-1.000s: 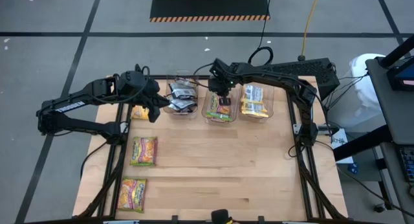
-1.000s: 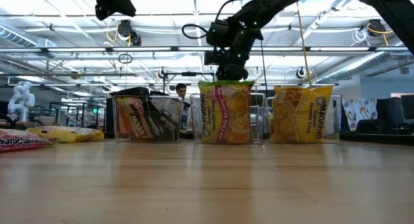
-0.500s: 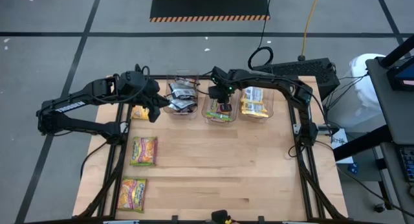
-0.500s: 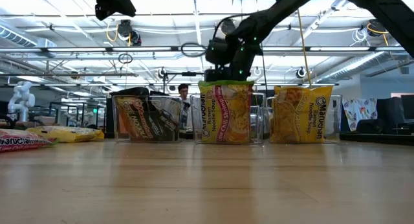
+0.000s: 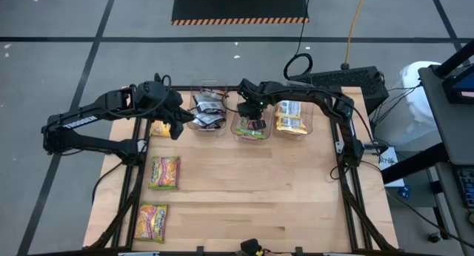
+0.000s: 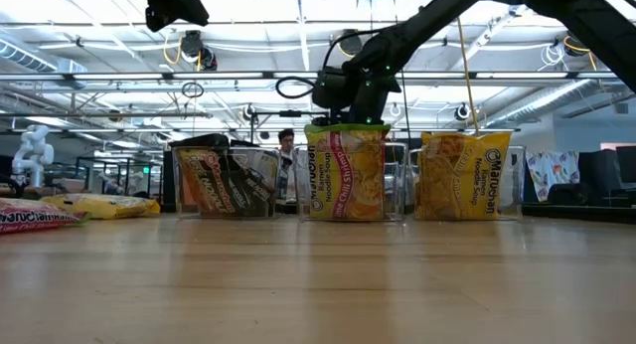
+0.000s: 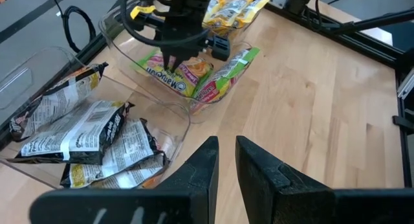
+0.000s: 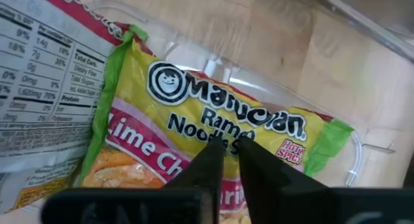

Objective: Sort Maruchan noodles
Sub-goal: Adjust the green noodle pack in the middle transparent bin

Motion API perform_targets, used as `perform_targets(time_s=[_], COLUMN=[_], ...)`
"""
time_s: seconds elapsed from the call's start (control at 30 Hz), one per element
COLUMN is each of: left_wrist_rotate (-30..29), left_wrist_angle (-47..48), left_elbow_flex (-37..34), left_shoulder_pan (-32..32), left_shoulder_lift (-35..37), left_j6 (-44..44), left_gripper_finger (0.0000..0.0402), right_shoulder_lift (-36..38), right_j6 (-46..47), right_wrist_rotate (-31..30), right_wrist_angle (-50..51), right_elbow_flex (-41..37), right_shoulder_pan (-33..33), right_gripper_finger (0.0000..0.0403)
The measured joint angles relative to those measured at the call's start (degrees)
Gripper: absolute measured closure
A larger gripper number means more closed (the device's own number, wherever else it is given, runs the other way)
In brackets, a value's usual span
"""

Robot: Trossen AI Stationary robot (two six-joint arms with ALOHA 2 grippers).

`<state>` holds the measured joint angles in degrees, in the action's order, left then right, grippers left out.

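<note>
Three clear bins stand in a row at the table's far edge. One holds black packets [image 5: 209, 112], the middle one lime-green packets [image 5: 252, 129] and the right one yellow packets [image 5: 291, 115]. A yellow packet [image 5: 161, 128] and two lime-green packets [image 5: 164, 172] [image 5: 153, 222] lie flat on the table's left side. My right gripper [image 5: 255, 117] is shut and reaches down into the middle bin. My left gripper [image 7: 224, 153] is part open and hangs in the air beside the black-packet bin [image 7: 97, 133], touching nothing. My right gripper comes from above, pointing down, with its shut fingertips [image 7: 171, 61] on the printed face of a lime-green packet [image 8: 194, 114]. The packet lies tilted in the middle bin on the other packets. Nothing is pinched between the fingers.
The bins' clear walls [image 6: 298, 180] rise around the packets. The near and right parts of the wooden table [image 5: 281, 197] are bare. Metal frame rails [image 5: 348, 174] run along the table's sides. A person [image 6: 286, 140] shows in the room behind.
My right gripper has moved down into the middle bin and a little toward the table's near edge, ending on the lime-green packets. The left arm has kept still.
</note>
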<state>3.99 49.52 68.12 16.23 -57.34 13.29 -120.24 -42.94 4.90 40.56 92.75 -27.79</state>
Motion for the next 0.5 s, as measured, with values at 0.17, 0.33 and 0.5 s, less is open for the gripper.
perform_targets(time_s=[0.17,0.33,0.5], left_wrist_rotate=[0.0,0.0,0.0], left_wrist_angle=[0.0,0.0,0.0], left_elbow_flex=[0.0,0.0,0.0], left_shoulder_pan=[0.0,0.0,0.0], left_shoulder_lift=[0.0,0.0,0.0], left_j6=[0.8,0.8,0.8], left_gripper_finger=[0.0344,0.0344,0.0344], right_shoulder_lift=[-0.1,0.4,2.2], right_j6=[-0.8,-1.8,-2.3], right_wrist_rotate=[-0.1,-0.3,-0.5], right_wrist_angle=[0.7,1.8,4.1], right_elbow_flex=[0.0,-0.1,-0.3], right_shoulder_pan=[-0.1,0.1,0.1], right_gripper_finger=[0.0397,0.0402,0.0403])
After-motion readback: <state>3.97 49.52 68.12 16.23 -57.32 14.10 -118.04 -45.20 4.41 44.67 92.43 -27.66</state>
